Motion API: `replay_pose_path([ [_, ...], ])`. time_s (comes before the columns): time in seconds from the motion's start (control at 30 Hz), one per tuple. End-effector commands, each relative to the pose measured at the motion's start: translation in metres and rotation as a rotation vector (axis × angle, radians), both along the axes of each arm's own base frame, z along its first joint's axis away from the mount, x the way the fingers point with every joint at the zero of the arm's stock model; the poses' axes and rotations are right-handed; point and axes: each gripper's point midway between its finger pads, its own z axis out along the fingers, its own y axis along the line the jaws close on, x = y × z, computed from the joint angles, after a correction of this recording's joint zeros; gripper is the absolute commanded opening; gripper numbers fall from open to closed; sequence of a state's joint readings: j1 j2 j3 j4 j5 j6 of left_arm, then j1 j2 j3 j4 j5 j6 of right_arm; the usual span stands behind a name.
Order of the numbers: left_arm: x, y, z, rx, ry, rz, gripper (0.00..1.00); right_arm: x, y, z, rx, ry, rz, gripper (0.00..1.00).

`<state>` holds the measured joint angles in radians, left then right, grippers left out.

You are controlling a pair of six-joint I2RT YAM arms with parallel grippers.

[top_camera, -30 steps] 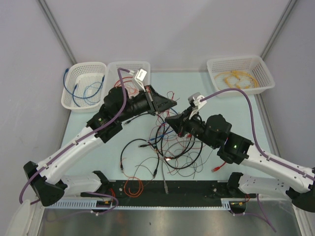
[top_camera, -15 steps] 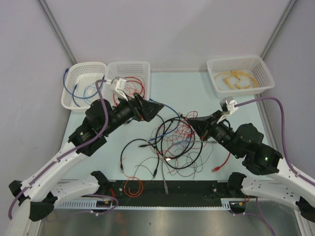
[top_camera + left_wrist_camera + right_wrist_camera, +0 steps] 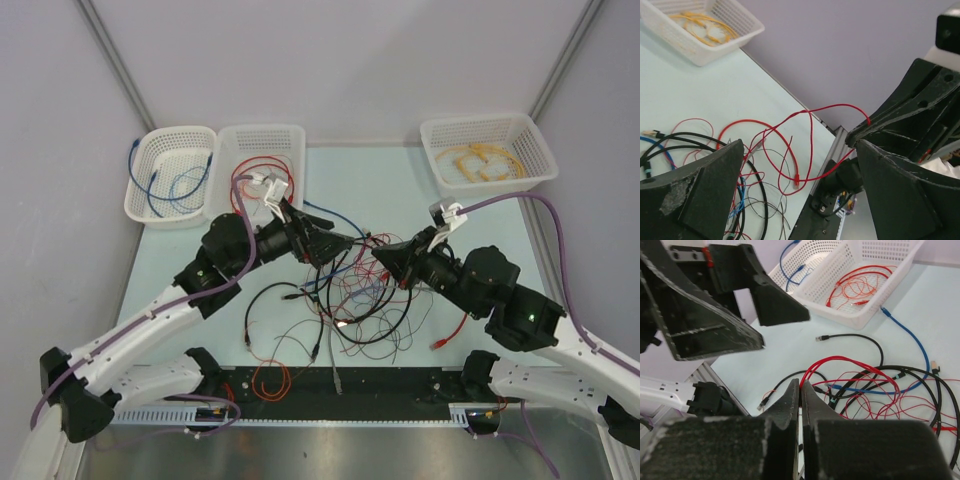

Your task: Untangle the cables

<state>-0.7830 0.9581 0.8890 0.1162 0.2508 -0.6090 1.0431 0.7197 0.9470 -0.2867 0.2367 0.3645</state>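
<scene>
Progress: partway, by my reading.
- Three baskets sit along the far edge of the surface (image 3: 380, 170). The left basket (image 3: 140, 200) at 10 o'clock holds blue wire. The middle basket (image 3: 260, 129) at 11 holds red. The right basket (image 3: 500, 187) at 1 holds yellow.
- The cables (image 3: 350, 300) lie in one jumble at centre, spreading toward 6 o'clock: black loops, thin reddish strands, some blue and red, all crossed over each other. A small orange-red loop (image 3: 268, 378) lies apart by the near rail at 7. Most of the untangling looks undone.

Hands:
- The left hand (image 3: 338, 232) is released. Its fingers are spread wide, it grasps nothing, and it is poised at the jumble's 11 o'clock edge.
- The right hand (image 3: 378, 255) is clenched at the 1 o'clock edge, tip facing the left hand. It pinches the red cable (image 3: 840, 360).

Views compared:
- The top view gives the layout, the baskets and the stray loop. The right hand's grip is too small to read there.
- The left wrist view shows the red cable lifted clear of the surface. It arcs up into the right hand's closed tip, with another red cable's plug end lying on the surface below.
- The right wrist view shows the fingers pressed together with red wire emerging at the tip. It also shows a blue cable (image 3: 912, 342) running toward the middle basket, and a black plug end (image 3: 822, 338) lying free at 12.
</scene>
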Motion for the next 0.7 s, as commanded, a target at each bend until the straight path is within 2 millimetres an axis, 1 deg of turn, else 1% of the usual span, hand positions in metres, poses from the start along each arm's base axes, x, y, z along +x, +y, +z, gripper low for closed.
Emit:
replay_pose_path([
  [0.0,-0.011,-0.024,0.007,-0.064,-0.027,-0.153,1.0,-0.012,-0.001,0.039,0.084,-0.047,0.059,0.0],
  [0.03,-0.01,-0.027,0.007,-0.063,-0.021,-0.161,0.99,-0.014,0.0,0.039,0.085,-0.046,0.068,0.0],
  [0.1,-0.009,-0.035,-0.001,-0.047,0.001,-0.192,0.97,-0.014,-0.001,0.042,0.091,-0.046,0.068,0.0],
  [0.23,-0.013,-0.042,-0.007,-0.036,0.006,-0.233,0.9,-0.016,-0.003,0.044,0.101,-0.044,0.066,0.0],
  [0.37,-0.019,-0.043,-0.006,-0.047,-0.012,-0.263,0.86,-0.015,-0.003,0.043,0.099,-0.039,0.063,0.0],
  [0.47,-0.022,-0.045,-0.002,-0.061,-0.019,-0.284,0.76,-0.015,-0.001,0.043,0.098,-0.038,0.066,0.0],
  [0.5,-0.024,-0.046,-0.003,-0.062,-0.023,-0.295,0.63,-0.015,-0.001,0.043,0.098,-0.036,0.066,0.0],
  [0.57,-0.027,-0.048,-0.001,-0.07,-0.035,-0.317,0.39,-0.015,-0.001,0.042,0.096,-0.036,0.068,0.0],
  [0.6,-0.028,-0.048,0.001,-0.075,-0.036,-0.322,0.21,-0.014,-0.001,0.041,0.094,-0.036,0.065,0.0],
  [0.67,-0.031,-0.05,0.002,-0.082,-0.044,-0.337,0.05,-0.014,-0.002,0.041,0.093,-0.035,0.06,0.0],
])
